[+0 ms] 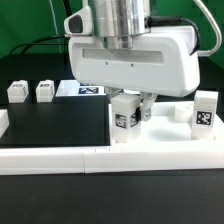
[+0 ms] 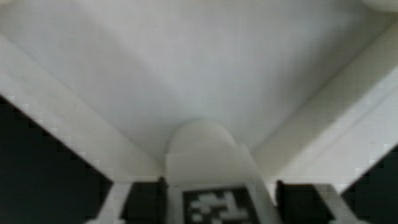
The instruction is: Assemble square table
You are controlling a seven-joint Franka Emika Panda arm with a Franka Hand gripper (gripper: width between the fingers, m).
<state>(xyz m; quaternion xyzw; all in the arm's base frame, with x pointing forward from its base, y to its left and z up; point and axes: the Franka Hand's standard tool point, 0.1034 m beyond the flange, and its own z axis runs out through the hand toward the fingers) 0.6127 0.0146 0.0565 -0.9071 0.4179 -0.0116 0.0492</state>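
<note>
My gripper (image 1: 131, 103) is shut on a small white leg (image 1: 124, 114) with a black-white tag and holds it upright over the square table top (image 1: 168, 138), a white slab on the exterior view's right. In the wrist view the leg (image 2: 210, 158) stands between my fingers (image 2: 139, 203), with the gripper (image 2: 217, 207) closed around it, and its rounded end points at the top's white surface (image 2: 196, 60) near a corner. I cannot tell whether the leg touches the top. Another tagged leg (image 1: 205, 110) stands on the far right.
Two more tagged legs (image 1: 18, 92) (image 1: 45, 91) lie at the back left on the black table (image 1: 55, 125). The marker board (image 1: 85, 89) lies behind the gripper. The long low white border rail (image 1: 100, 160) runs along the front.
</note>
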